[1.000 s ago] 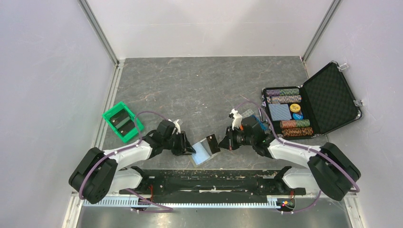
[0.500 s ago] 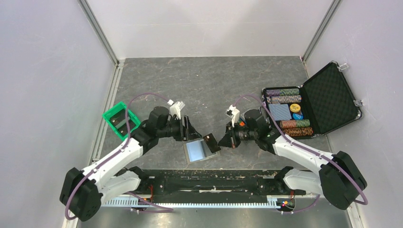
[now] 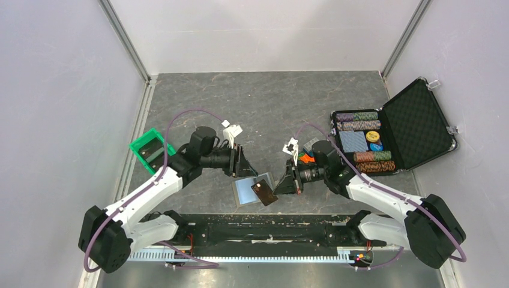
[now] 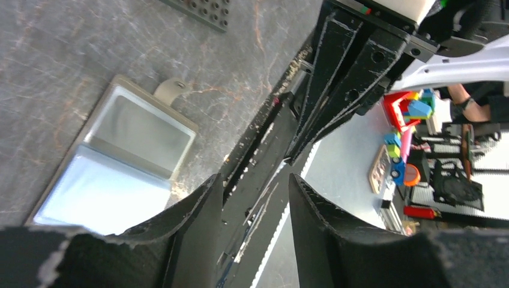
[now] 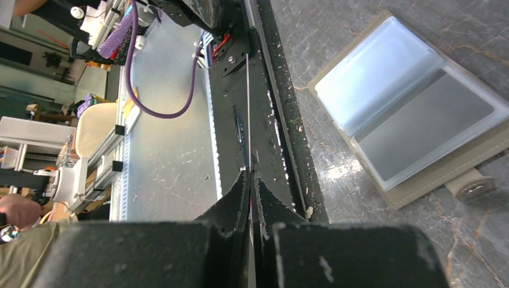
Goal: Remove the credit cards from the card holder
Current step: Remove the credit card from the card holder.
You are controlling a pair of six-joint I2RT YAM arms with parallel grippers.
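Observation:
The card holder (image 3: 245,191) lies open and flat on the table near the front edge, its pale-blue shiny inside facing up; it also shows as the card holder (image 4: 120,159) and the card holder (image 5: 414,120). My right gripper (image 3: 281,185) is shut on one dark credit card (image 3: 264,193), held over the holder's right side. In the right wrist view that credit card (image 5: 247,108) shows edge-on as a thin line out of the shut right gripper (image 5: 251,177). My left gripper (image 3: 243,163) hangs open just beyond the holder, apart from it, and the left gripper (image 4: 255,183) has nothing between its fingers.
A green bin (image 3: 149,153) with dark cards inside sits at the left by the wall rail. An open black poker-chip case (image 3: 414,123) stands at the right. The black mounting rail (image 3: 270,225) runs along the near edge, close in front of the holder.
My left gripper opened, let go of the holder and pulled up and back. The holder settled flat. My right gripper swung the card toward the near edge.

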